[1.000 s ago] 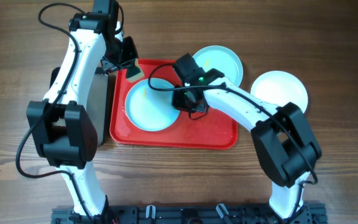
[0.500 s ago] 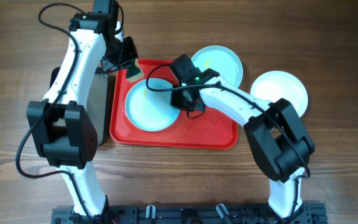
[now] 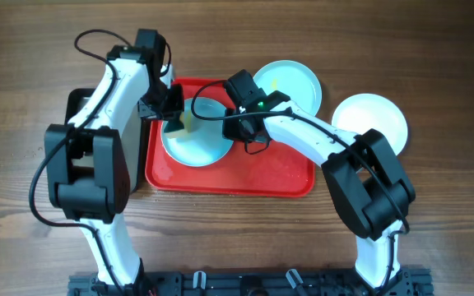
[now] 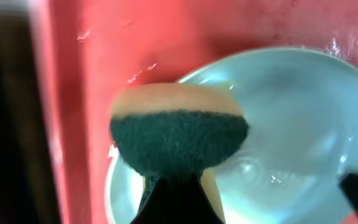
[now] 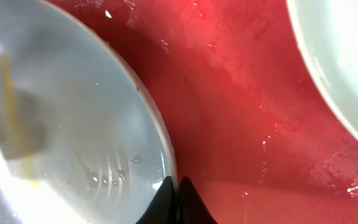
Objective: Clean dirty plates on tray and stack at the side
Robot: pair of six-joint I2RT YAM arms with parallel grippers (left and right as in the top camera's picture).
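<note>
A pale blue plate (image 3: 200, 141) lies on the left half of the red tray (image 3: 278, 177). My right gripper (image 3: 241, 136) is shut on its right rim; in the right wrist view the plate (image 5: 61, 112) is wet and its edge is pinched between the fingertips (image 5: 174, 185). My left gripper (image 3: 171, 111) is shut on a sponge (image 4: 179, 134), green scouring face toward the camera, held over the plate's left edge (image 4: 291, 124). A second blue plate (image 3: 290, 82) sits at the tray's back right corner. The white plate (image 3: 371, 119) lies on the table to the right.
A black tray (image 3: 134, 156) lies against the red tray's left side, under my left arm. The red tray's floor (image 5: 241, 124) is wet. Bare wooden table (image 3: 434, 205) surrounds the trays.
My left gripper has carried the sponge from the tray's back left corner down onto the blue plate. My right gripper has closed on the plate's right rim.
</note>
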